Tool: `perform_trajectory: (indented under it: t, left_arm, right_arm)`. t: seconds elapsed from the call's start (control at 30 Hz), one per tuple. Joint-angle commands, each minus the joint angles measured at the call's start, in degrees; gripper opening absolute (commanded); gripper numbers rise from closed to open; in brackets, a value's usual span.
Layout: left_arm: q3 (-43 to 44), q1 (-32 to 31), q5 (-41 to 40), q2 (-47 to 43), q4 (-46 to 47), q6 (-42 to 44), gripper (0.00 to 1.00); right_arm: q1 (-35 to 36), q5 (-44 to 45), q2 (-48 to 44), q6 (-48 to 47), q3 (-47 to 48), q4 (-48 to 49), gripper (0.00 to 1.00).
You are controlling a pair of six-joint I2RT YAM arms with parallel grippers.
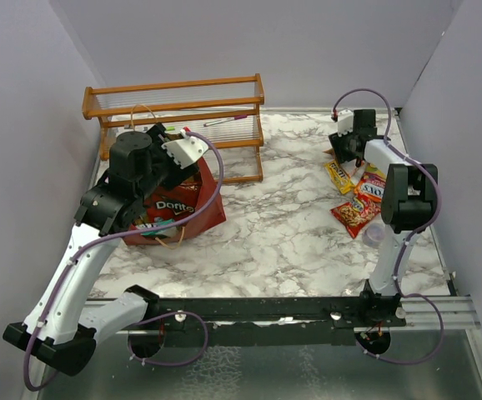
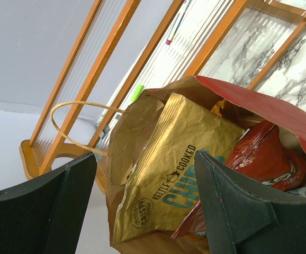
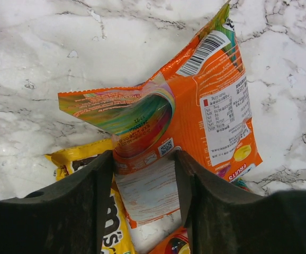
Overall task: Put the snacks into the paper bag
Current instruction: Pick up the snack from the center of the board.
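My right fingers (image 3: 63,211) are closing on the orange fruit-candy packet (image 3: 195,121), which lies on the marble tabletop (image 3: 36,53) overlapping a yellow M&M's packet (image 3: 116,227). My left fingers (image 2: 47,211) hang spread and empty over the paper bag (image 2: 259,100), which holds a gold kettle-cooked chip bag (image 2: 174,174) and a red Doritos bag (image 1: 174,204).

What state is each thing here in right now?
Paper bag: open, holding snacks.
Kettle chip bag: inside it, sticking up.
Left fingers: open, empty, at the bag mouth.
Orange packet: crumpled, outside the bag.
Right fingers: astride the orange packet, grip unclear.
Yellow packet: flat, partly under the orange one.
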Motion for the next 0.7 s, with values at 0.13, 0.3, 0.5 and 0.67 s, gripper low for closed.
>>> perform_trajectory:
  t: [0.13, 0.3, 0.5, 0.67]
  left_arm:
    - [-0.96, 0.08, 2.07, -1.06, 1.31, -0.24, 0.77]
    - [-1.06, 0.09, 2.63, -1.37, 1.51, -0.81, 0.77]
    - [-0.84, 0.38, 2.59, -1.64, 2.49, -0.83, 0.77]
    - [-0.21, 0.36, 2.91, -1.13, 3.41, -1.24, 0.78]
  right_arm:
    - [0.49, 3.35, 1.37, -1.69, -0.17, -0.65, 0.31]
    - [0.49, 2.22, 0.48, -1.71, 0.13, -1.70, 0.11]
    - [0.49, 0.11, -1.94, -0.87, 1.22, -3.17, 0.01]
    - [0.49, -2.52, -6.42, -0.69, 1.35, -3.88, 0.01]
